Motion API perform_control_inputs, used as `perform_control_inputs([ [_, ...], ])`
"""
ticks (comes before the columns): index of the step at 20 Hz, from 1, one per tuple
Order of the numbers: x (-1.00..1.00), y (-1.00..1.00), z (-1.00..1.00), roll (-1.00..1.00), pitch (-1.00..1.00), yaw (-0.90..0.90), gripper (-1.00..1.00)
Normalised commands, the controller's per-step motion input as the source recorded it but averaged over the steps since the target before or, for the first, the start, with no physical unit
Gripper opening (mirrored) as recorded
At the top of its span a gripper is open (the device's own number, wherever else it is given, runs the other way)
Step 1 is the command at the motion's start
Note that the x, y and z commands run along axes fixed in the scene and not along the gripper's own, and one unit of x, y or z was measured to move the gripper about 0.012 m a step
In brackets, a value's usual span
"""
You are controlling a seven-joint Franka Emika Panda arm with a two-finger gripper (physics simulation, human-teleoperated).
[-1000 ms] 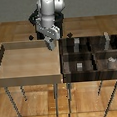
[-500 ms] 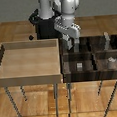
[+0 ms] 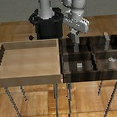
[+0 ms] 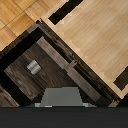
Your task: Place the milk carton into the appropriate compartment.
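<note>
The milk carton (image 4: 60, 97) fills the near edge of the wrist view as a pale grey box with a sloped top, held between the jaws. My gripper (image 3: 75, 43) is shut on it, hanging over the back left compartment of the dark compartmented bin (image 3: 89, 53). In the exterior view the carton is plainly seen below the fingers. The wrist view looks down on a dark compartment with a small grey cube (image 4: 34, 66) lying in it.
The light wooden bin (image 3: 30, 75) stands to the exterior view's left, sharing a wall with the dark bin. In the dark bin's front row are the grey cube (image 3: 79, 66) and a squat rounded grey piece (image 3: 111, 61). A tall grey piece (image 3: 106, 39) stands at back right.
The arm has swung from above the bins' shared wall toward the exterior view's right. It now hangs over the dark bin, still holding the carton.
</note>
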Motion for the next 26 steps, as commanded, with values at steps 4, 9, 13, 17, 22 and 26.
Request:
perform_control_inputs([
  [4, -1.0, 0.0, -0.08, 0.0, 0.0, 0.0, -1.0],
  [9, 0.0, 0.0, -0.8, 0.0, 0.0, 0.0, -1.0],
  [13, 0.0, 0.0, -0.5, 0.0, 0.0, 0.0, 1.0],
  [17, 0.0, 0.0, 0.0, 0.0, 0.0, 0.0, 1.0],
  [22, 0.0, 0.0, 0.0, 0.0, 0.0, 0.0, 1.0],
  [26, 0.0, 0.0, 0.0, 0.0, 0.0, 0.0, 1.0],
])
